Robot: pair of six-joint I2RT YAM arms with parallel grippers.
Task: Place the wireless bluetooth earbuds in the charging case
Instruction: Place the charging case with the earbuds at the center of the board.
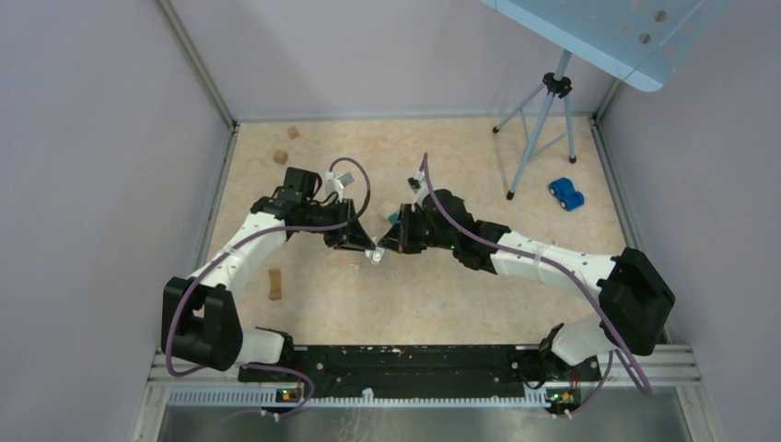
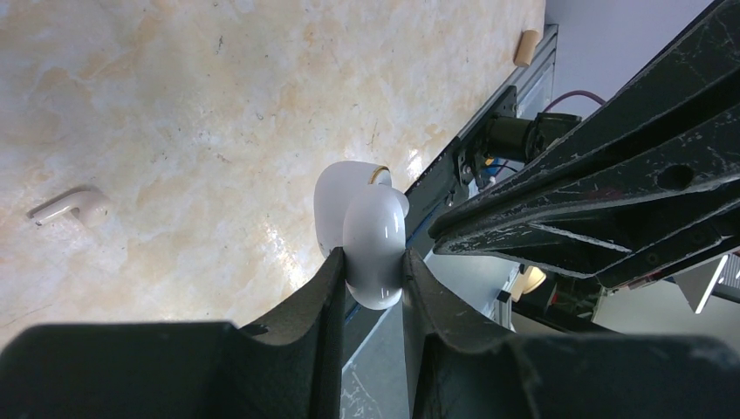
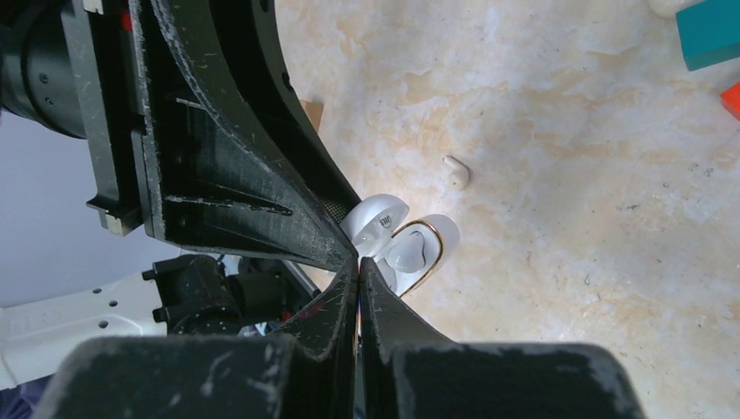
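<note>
Holding: left gripper (image 2: 373, 266), pinching the charging case (image 2: 362, 214) by its lower end, lid swung open, at the centre of the overhead view

Right gripper (image 3: 359, 278): jaws pressed together with no gap showing, tips at the near edge of the case; whether anything thin sits between them cannot be told

Contents: seated earbud (image 3: 410, 253), apparently lodged in the gold-rimmed half, lower centre of the right wrist view

Loose item: loose earbud (image 3: 457, 172), lying on the table (image 2: 174, 105) apart from the case, up and to the right of it in the right wrist view, far left in the left wrist view

Step, as judged: one bud in, the other not yet fetched

Next move calls for: right gripper spreading, dropping to the loose earbud, pinching it by the body, carrying it stem-first over the free well, with the left gripper steadying the open case

Pose: both arms reaching forward and bent inward, wrists meeting nose to nose mid-frame overhead, left arm from lower left, right arm from lower right

Also present: teal cube (image 3: 711, 35), upper right corner of the right wrist view
</note>
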